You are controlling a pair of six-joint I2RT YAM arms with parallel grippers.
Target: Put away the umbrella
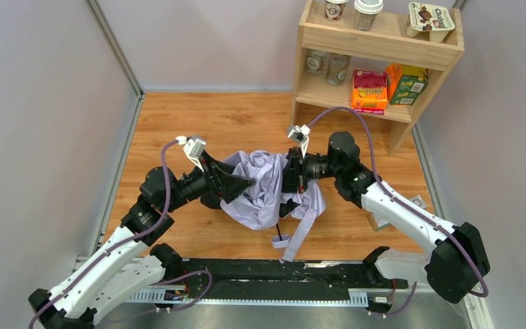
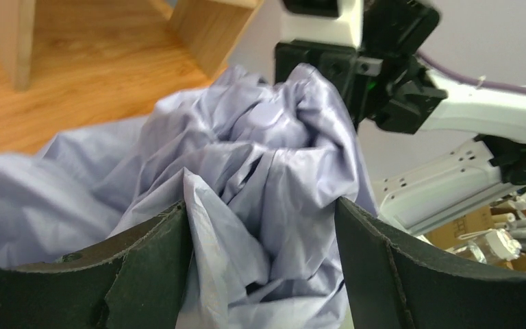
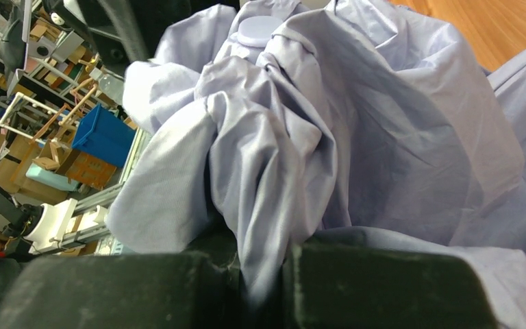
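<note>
The pale lavender umbrella [image 1: 264, 185] is a crumpled bundle of fabric held above the wooden table between my two arms. Its strap tab [image 1: 294, 236] hangs down toward the near edge. My left gripper [image 1: 241, 186] is open, its jaws wide apart around a bunch of the fabric [image 2: 267, 205] on the bundle's left side. My right gripper [image 1: 293, 179] is shut on a fold of the umbrella fabric [image 3: 274, 226] on the bundle's right side. The round tip cap [image 3: 259, 31] shows at the top of the right wrist view. The shaft and handle are hidden.
A wooden shelf unit [image 1: 383, 42] stands at the back right with cups, jars and snack boxes [image 1: 370, 90]. Grey walls close the left and right sides. A black rail [image 1: 267, 274] runs along the near edge.
</note>
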